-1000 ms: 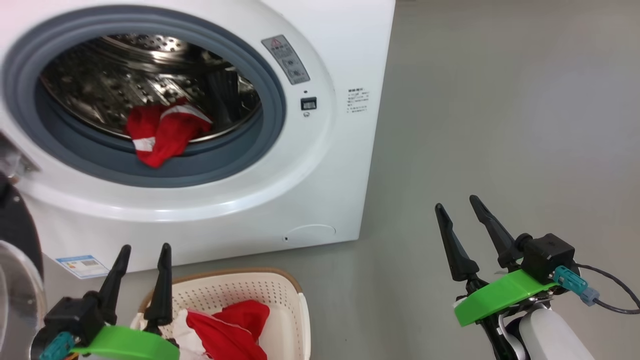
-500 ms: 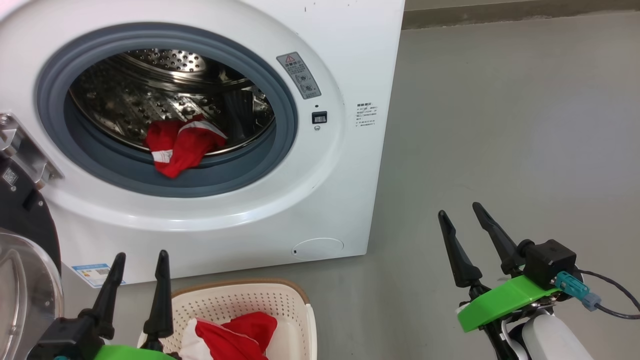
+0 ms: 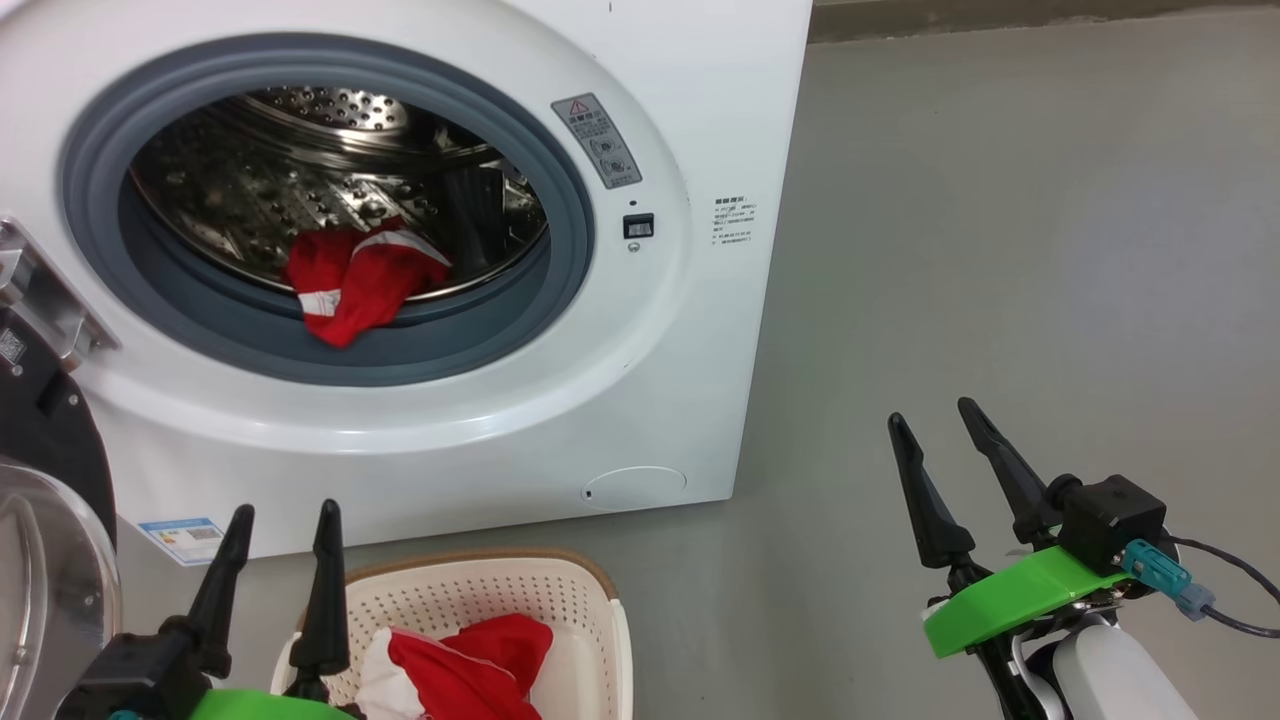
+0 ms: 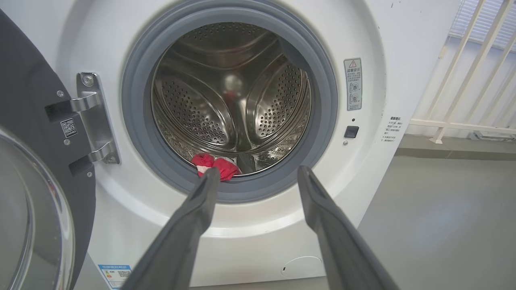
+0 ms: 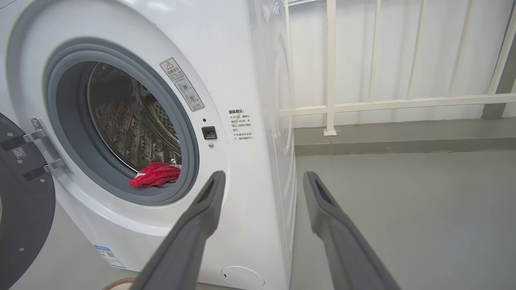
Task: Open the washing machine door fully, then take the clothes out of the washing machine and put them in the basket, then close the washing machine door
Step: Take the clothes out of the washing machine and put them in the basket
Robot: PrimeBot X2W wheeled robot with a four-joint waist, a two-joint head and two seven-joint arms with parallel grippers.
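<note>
**Desk:** What does the front-loader hold?

**Field:** The washing machine [image 3: 700, 100] fills the upper left of the head view. Its door [image 3: 45, 440] is swung wide open at the left edge. One red garment [image 3: 360, 280] with white stripes lies at the front of the perforated steel drum [image 3: 300, 190], its lower end draped onto the grey gasket [image 3: 560, 220].

**Desk:** And the basket?

**Field:** The cream basket [image 3: 600, 600] sits at bottom centre, on the floor [image 3: 1000, 250] just in front of the machine. It holds red-and-white clothes [image 3: 470, 670], heaped in its middle.

**Desk:** The grippers?

**Field:** Both stand spread and carry nothing. The left gripper [image 3: 285, 510] is at lower left, its fingers overlapping the basket's left rim in the frame. The right gripper [image 3: 931, 412] is at lower right over bare grey floor, well apart from machine and basket.
</note>
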